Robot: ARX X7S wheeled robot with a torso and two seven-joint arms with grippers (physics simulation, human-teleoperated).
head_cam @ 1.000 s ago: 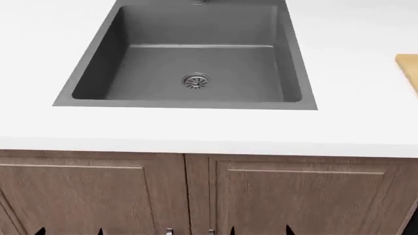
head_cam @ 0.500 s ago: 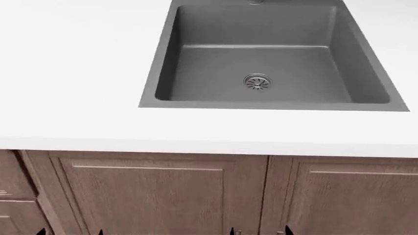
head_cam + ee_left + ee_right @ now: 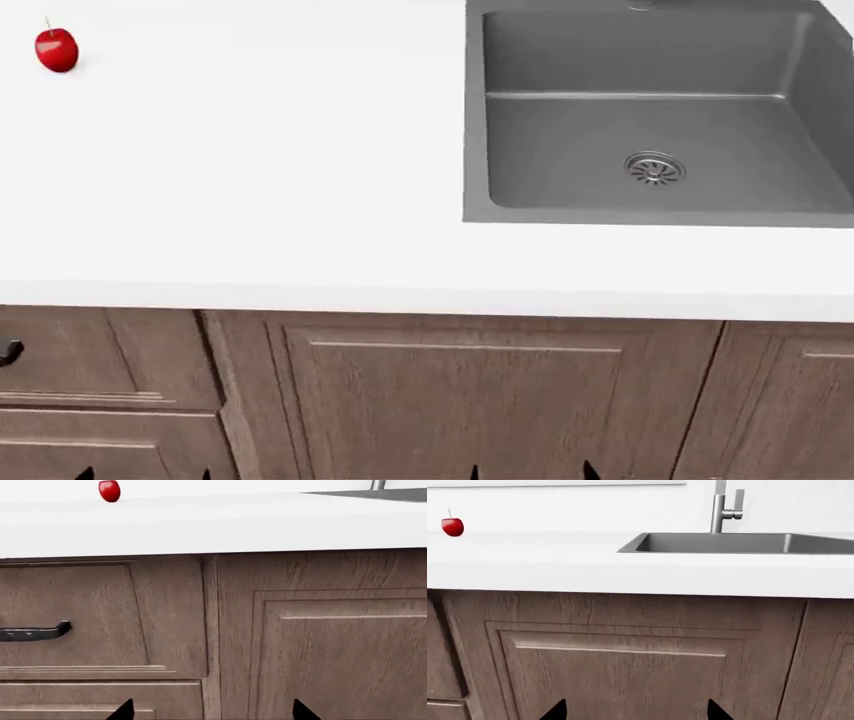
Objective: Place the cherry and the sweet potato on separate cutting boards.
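Fronting the robot are wood cabinet doors (image 3: 467,400); both grippers' fingertips (image 3: 557,711) show spread apart, holding nothing. Beyond, on the white counter (image 3: 267,200), the sink (image 3: 641,130) lies at 1 o'clock and the cherry (image 3: 56,50) at 10 o'clock.

You're looking low across the flat white countertop (image 3: 627,567) here. The small glossy red cherry with its thin dark stem (image 3: 452,526) is sitting upright on it, well apart from the dark grey recessed sink (image 3: 740,543). A brushed-metal faucet (image 3: 724,507) is standing behind the sink against the white wall. Brown wood-grain cabinet doors (image 3: 627,655) are filling everything under the counter edge. Two black fingertips (image 3: 557,711) of your right gripper (image 3: 635,711) are poking in, spread wide apart with nothing between them.
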